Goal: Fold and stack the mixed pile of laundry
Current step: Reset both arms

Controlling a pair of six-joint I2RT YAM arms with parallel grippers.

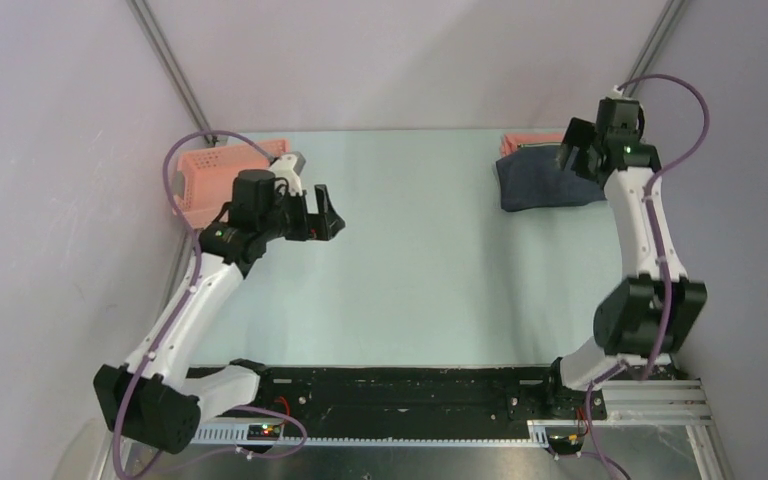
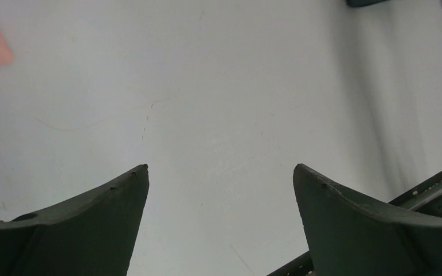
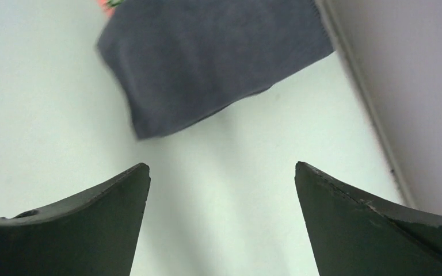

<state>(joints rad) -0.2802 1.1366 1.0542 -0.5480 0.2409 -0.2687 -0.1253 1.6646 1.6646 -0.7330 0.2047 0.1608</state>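
The dark navy-grey garment (image 1: 548, 180) lies folded into a rough rectangle at about 1 o'clock on the worktop (image 1: 420, 270), near the far right corner. A salmon-pink edge (image 1: 528, 143) peeks out from under its far side. The right wrist view shows a speck of green and pink (image 3: 110, 3) at the cloth's far corner, too small to name with certainty. This looks like the stack with the navy piece on top, so the task seems close to finished. The right gripper (image 1: 572, 155) hangs over the garment's right end, its jaws spread wide and holding nothing. Only bare worktop shows between its fingers (image 3: 92, 218), and the cloth lies just beyond them. If the step in hand is to leave the stack neat, the arm should rise straight up with the jaws wide before swinging away. That keeps a fingertip from catching the top fold and dragging it askew. The left gripper (image 1: 328, 213) hovers at about 10 o'clock, also wide and empty, beside the pink lattice basket (image 1: 215, 178). By count: one navy garment in full view, one salmon-pink edge, one uncertain green trace, one basket, two arms.
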